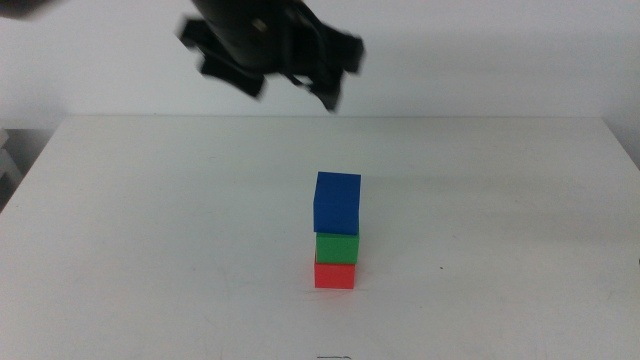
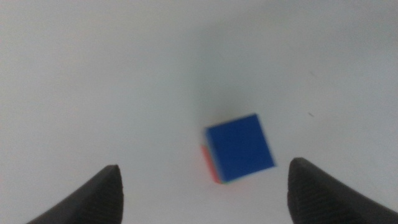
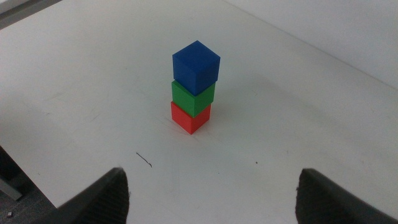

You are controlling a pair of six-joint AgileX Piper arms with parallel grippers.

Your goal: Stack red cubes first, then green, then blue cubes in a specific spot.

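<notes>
A stack of three cubes stands on the white table [image 1: 150, 220] near the centre. The red cube [image 1: 334, 274] is at the bottom, the green cube [image 1: 337, 247] on it, the blue cube [image 1: 337, 202] on top. The stack also shows in the right wrist view: red [image 3: 189, 118], green [image 3: 193, 98], blue [image 3: 196, 66]. My left gripper [image 1: 270, 55] is open, empty, blurred, high above the table's far edge; its wrist view looks down on the blue cube [image 2: 240, 148] with a sliver of red [image 2: 209, 165]. My right gripper [image 3: 211, 193] is open, empty, away from the stack.
A small dark scratch [image 3: 144, 160] marks the table near its edge. The table's far edge [image 1: 330, 117] meets a plain white wall.
</notes>
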